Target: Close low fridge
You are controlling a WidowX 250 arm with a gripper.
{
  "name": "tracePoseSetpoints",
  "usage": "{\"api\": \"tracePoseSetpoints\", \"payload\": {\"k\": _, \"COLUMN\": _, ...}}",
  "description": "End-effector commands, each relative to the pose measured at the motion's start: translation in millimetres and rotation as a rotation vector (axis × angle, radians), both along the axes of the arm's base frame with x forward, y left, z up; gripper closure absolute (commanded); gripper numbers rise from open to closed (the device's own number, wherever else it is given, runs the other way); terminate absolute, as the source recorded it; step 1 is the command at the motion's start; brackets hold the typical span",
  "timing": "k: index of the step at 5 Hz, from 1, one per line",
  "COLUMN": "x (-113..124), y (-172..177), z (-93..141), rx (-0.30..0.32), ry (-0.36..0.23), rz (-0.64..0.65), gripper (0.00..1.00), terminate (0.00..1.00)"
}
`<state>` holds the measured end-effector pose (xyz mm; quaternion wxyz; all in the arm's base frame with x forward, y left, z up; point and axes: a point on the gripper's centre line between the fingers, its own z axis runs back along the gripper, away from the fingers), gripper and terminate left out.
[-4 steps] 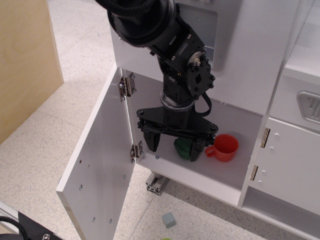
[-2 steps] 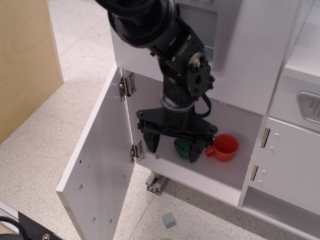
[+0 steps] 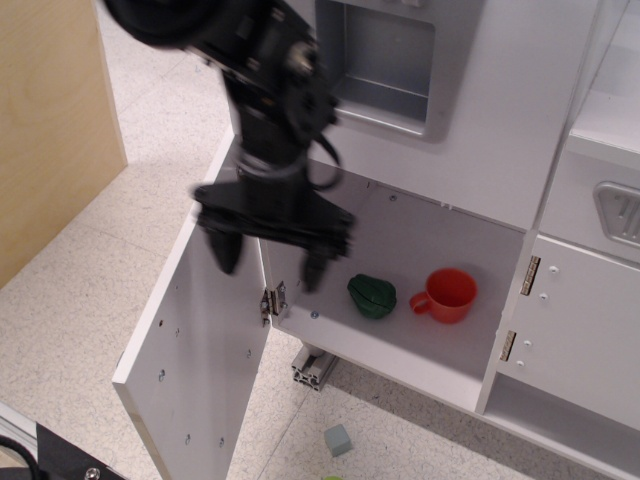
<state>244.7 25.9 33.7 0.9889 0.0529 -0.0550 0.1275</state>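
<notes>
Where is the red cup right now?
The red cup sits inside the open low fridge, on its floor toward the right, just right of the green thing.

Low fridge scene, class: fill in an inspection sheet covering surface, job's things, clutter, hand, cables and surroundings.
Surface: speckled floor; grey fridge shelf.
Job's things: low fridge open; its door swung wide, inner face showing, lower hinge visible.
Clutter: green object and red cup on the shelf, apart; small grey-green block on the floor.
Hand: hand blurred, fingers spread, empty, across the door's hinge edge.
Cables: black cable at bottom left corner.
Surroundings: wooden panel left; grey recessed dispenser above; cabinet door right.
</notes>
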Motion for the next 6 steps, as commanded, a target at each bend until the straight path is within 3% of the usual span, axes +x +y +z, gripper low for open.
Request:
{"api": "tracePoseSetpoints", "payload": {"k": 1, "x": -4, "y": 57, "z": 38, "rx": 0.049, "ry": -0.063, "rz": 0.026, "gripper": 0.00, "terminate": 0.00}}
{"api": "tracePoseSetpoints", "payload": {"k": 2, "x": -6, "y": 75, "z": 31, "rx": 0.028, "ry": -0.076, "rz": 0.040, "gripper": 0.00, "terminate": 0.00}}
{"api": "tracePoseSetpoints", "payload": {"k": 3, "x": -5, "y": 77, "z": 17, "rx": -0.040, "ry": -0.057, "rz": 0.050, "gripper": 0.00, "terminate": 0.00}}
{"api": "tracePoseSetpoints", "payload": {"k": 4, "x": 0, "y": 68, "z": 2, "rx": -0.035, "ry": -0.079, "rz": 0.068, "gripper": 0.00, "terminate": 0.00}}
{"api": "tracePoseSetpoints", "payload": {"k": 6, "x": 14, "y": 47, "z": -29, "rx": 0.029, "ry": -0.067, "rz": 0.104, "gripper": 0.00, "terminate": 0.00}}
